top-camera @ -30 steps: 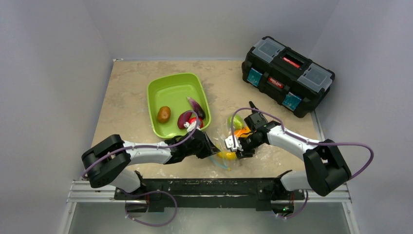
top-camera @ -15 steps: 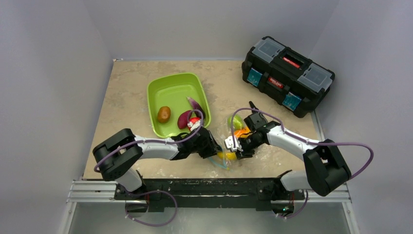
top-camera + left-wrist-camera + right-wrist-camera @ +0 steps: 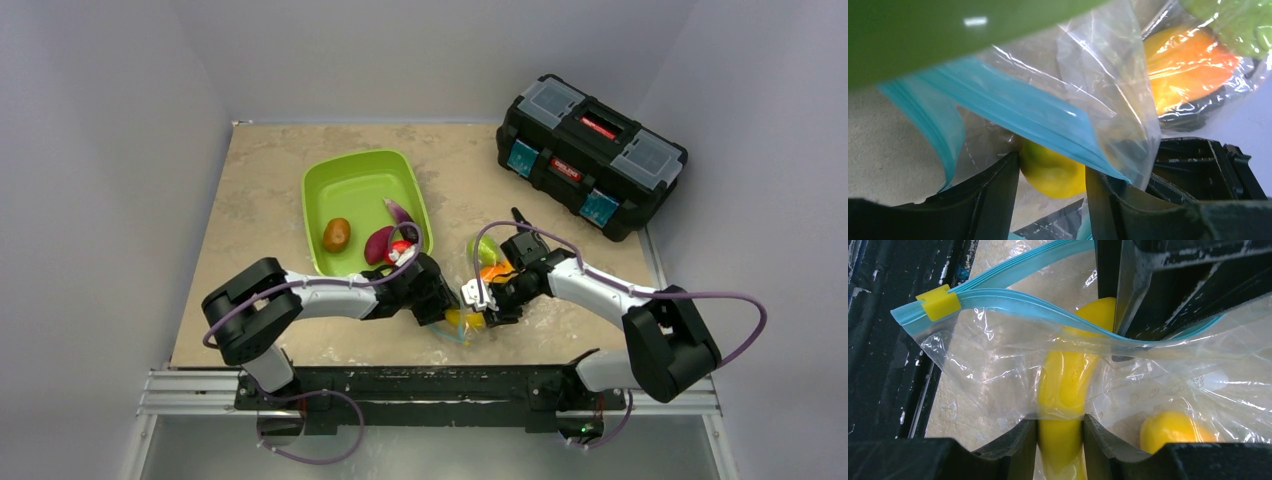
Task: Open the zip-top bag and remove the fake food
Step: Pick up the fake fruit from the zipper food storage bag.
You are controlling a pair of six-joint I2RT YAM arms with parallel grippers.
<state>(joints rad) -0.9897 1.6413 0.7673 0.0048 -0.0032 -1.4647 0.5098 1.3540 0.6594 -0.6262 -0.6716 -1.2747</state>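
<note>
Left end effector [image 3: 1053, 167] advanced, open, above beige table [image 3: 260, 180]; right end effector [image 3: 1059, 422] grips banana [image 3: 1063, 385].

The tray [image 3: 360, 195] sits on the table [image 3: 260, 180], left of the bag [image 3: 998, 365]. In the tray lie a kiwi [image 3: 336, 235] and, to its right, an eggplant [image 3: 382, 244]. The bag lies nearer the front (a banana [image 3: 1064, 382] is inside it). The toolbox [image 3: 590, 155] stands at the back right, well apart from the bag.

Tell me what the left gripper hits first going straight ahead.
Probably the yellow fruit between its fingers, under the teal zipper strip; depth is unclear, so the strip might come first.
</note>
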